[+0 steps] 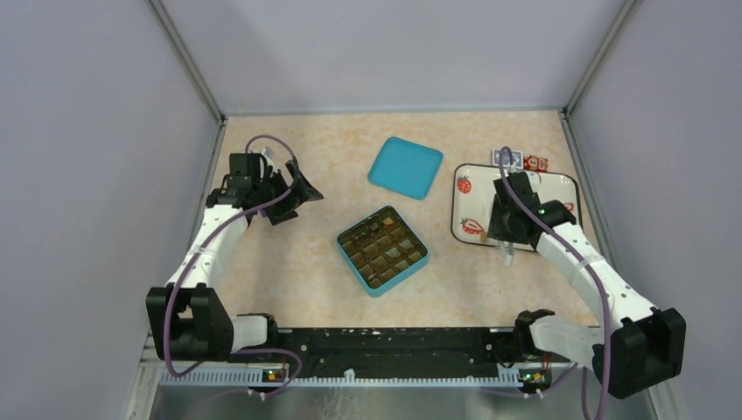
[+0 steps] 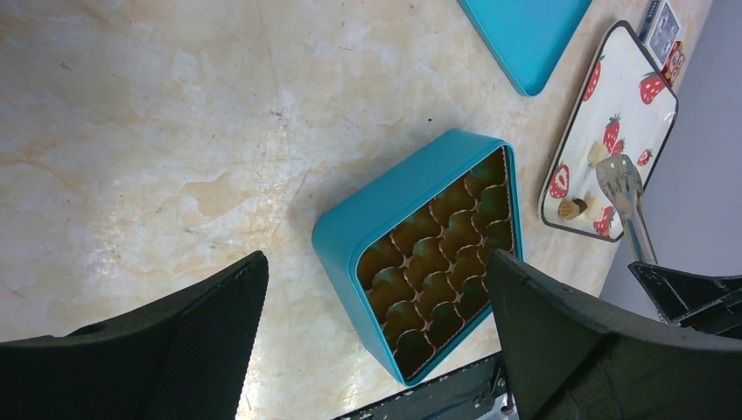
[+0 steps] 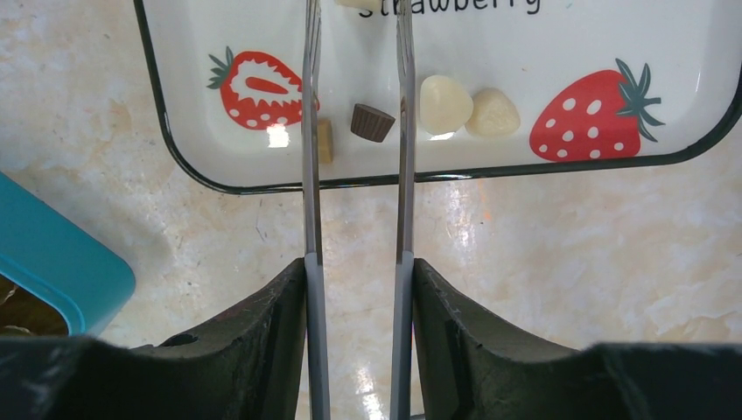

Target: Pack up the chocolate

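The right gripper is clamped on a pair of metal tongs. Its fingers press the two blades from outside, so the blades stand partly apart as they reach over the near rim of the strawberry tray, where the chocolate lies. A dark brown chocolate cup sits between the blades. A tan piece lies at the left blade (partly hidden by it), and two cream pieces lie just outside the right blade. The step in hand looks like picking up the cup. The tong tips run past it, so they should draw back and lower until they straddle the cup alone, clear of the tan piece. The squeeze should be gentle, since a small tapered cup may well squirt out of a hard pinch. The left gripper hangs wide open and holds nothing, off to the side of the open teal box with its brown cells. The box's lid lies apart on the table.
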`<state>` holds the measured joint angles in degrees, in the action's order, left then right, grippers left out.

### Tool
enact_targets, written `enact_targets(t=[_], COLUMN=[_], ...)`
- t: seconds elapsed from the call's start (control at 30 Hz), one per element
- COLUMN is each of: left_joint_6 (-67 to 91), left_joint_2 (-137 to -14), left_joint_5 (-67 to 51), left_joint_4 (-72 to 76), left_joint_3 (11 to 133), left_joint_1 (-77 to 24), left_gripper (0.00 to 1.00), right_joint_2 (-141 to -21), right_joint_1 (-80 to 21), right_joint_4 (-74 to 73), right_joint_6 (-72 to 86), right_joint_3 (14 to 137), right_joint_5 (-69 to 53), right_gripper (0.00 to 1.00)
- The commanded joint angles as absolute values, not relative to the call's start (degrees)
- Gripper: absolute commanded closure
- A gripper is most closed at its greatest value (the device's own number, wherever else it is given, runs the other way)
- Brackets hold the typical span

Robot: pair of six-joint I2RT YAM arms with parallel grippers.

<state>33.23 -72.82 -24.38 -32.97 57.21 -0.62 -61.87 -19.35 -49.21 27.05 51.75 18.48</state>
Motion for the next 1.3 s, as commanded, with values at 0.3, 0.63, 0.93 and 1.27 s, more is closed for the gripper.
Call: enact_targets(t=[0.3,0.63,0.93,1.27], left_joint_6=[32.67,32.35,32.26,32.08], left_joint_2=[-73.39,-72.6,-72.39,-71.96], left_joint_5=[-24.49,-24.25,-24.39,-23.28], left_joint_4=[-30.24,-30.43,-30.5,-31.0], left_joint_3=[57.6,57.13,56.96,57.3], left_joint_1=[-0.37,-0.38,-0.39,-0.37], left_gripper=[0.02,0.02,0.02,0.02], right_joint_2=[-66.51,-68.5,-68.21,-63.23], right_joint_1=[-18.95,-18.93,-18.82,-18.95], right_joint_4=[-42.79,-40.92,-40.57,-45.28], right_joint_6=[24.9,24.81,24.67,22.32], right_joint_3=[52.64,51.88,51.6,58.54], right_joint_5=[19.75,19.89,20.06,15.68], right_gripper=[0.56,0.61,0.76,0.83])
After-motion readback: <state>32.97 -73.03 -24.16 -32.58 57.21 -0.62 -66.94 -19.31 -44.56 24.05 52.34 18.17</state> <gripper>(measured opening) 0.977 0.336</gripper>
